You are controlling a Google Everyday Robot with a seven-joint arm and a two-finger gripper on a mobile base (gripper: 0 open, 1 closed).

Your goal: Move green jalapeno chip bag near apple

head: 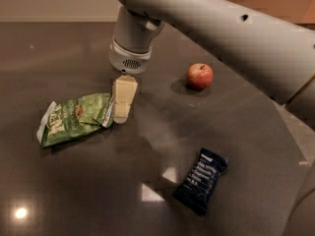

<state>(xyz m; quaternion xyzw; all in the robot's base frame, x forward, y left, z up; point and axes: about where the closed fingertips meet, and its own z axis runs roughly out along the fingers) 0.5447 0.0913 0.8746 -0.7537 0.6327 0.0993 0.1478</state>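
Observation:
The green jalapeno chip bag [74, 119] lies crumpled on the dark table at the left. The small red apple [199, 76] stands to the upper right, well apart from the bag. My gripper [122, 106] hangs down from the large grey arm, and its cream-coloured tip is low over the table right at the bag's right edge. I cannot tell whether it touches the bag. The apple is about a bag's length to the right of the gripper.
A dark navy bar wrapper [200, 181] lies at the lower right. The dark glossy table [74, 191] shows bright light reflections near the front. The table's right edge runs diagonally past the apple, under the arm.

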